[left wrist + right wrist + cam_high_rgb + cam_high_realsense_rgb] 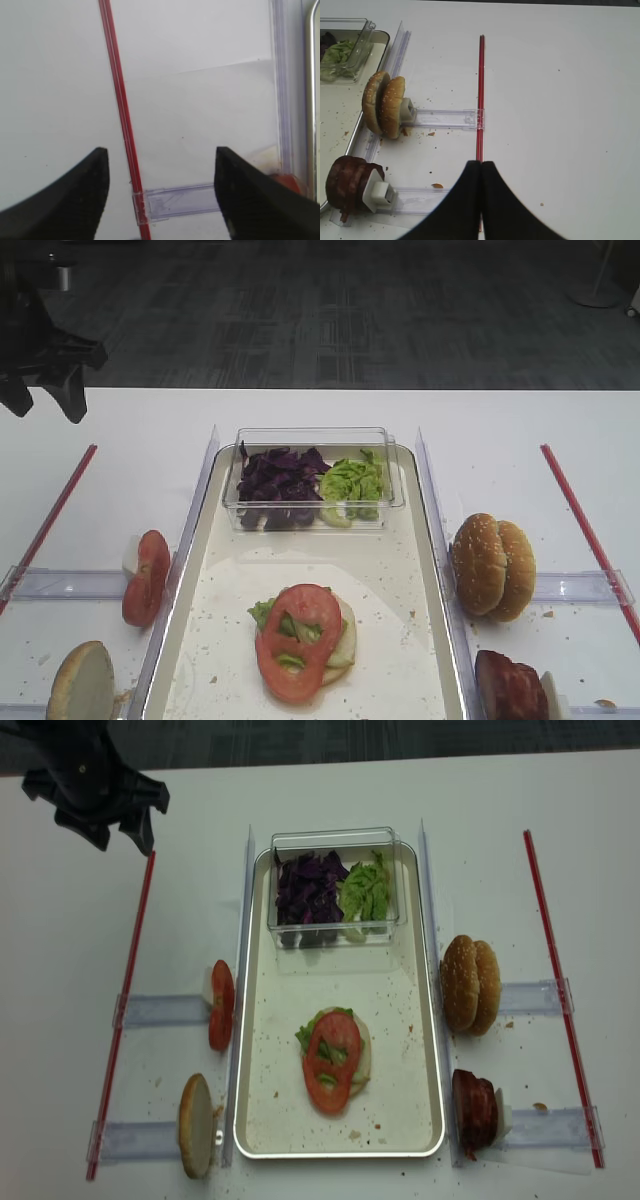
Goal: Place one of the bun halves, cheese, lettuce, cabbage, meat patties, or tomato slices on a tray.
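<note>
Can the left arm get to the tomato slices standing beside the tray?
Probably yes. The left gripper hangs open and empty, up at the far left. The tomato slices stand on its own side, just outside the tray, and nothing lies between them.

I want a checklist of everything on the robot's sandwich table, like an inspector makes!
Surface: white table, crumbs near the holders.
Job's things: tray holds a bun half topped with lettuce and tomato slices; clear box with cabbage and more lettuce; spare tomato slices and a bun half on the left; bun halves and meat patties on the right.
Clutter: two red strips, clear holder rails.
Grippers: left gripper open, empty; right gripper shut, empty.
Cables: nothing seen.
Surroundings: dark carpet.
</note>
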Controlling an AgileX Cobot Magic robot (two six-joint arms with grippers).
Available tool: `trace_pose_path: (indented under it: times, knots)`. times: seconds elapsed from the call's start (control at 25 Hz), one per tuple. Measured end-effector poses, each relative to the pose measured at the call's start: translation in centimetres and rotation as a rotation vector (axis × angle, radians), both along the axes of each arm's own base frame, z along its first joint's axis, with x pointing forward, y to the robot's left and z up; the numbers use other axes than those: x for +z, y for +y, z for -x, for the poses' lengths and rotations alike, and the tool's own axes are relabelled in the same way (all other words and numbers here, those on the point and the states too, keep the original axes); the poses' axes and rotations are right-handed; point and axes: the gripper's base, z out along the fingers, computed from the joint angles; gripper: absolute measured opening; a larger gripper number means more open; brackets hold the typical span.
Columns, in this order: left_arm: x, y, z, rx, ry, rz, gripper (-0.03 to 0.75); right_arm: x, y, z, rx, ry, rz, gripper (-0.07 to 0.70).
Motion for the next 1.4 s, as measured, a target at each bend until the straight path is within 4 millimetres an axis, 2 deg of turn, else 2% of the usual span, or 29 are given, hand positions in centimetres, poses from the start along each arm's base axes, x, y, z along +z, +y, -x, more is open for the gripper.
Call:
trace_pose_path:
  times: [0.2, 0.44, 0.72, 0.96, 1.08, 1.24, 1.4]
  knots:
    - [0.5, 0.0, 0.2, -0.004, -0.013, 0.002, 0.43, 0.0, 0.0, 0.0, 0.0, 0.0, 0.0, 0.036]
    - [2.5, 0.0, 1.1, 0.0, -0.062, 0.026, 0.452, 0.0, 0.0, 0.0, 0.0, 0.0, 0.0, 0.036]
    - [7.6, 0.1, 3.9, -0.003, -0.192, 0.031, 0.452, 0.0, 0.0, 0.0, 0.0, 0.0, 0.0, 0.036]
    - [13.0, 0.2, 8.1, -0.005, -0.346, 0.035, 0.453, 0.0, 0.0, 0.0, 0.0, 0.0, 0.0, 0.036]
    - [14.7, 0.3, 10.8, -0.005, -0.396, 0.037, 0.453, 0.0, 0.0, 0.0, 0.0, 0.0, 0.0, 0.036]
    - [14.9, 0.4, 14.5, -0.006, -0.408, 0.037, 0.453, 0.0, 0.0, 0.0, 0.0, 0.0, 0.0, 0.036]
    - [13.4, 0.5, 18.0, -0.005, -0.375, 0.036, 0.454, 0.0, 0.0, 0.0, 0.0, 0.0, 0.0, 0.036]
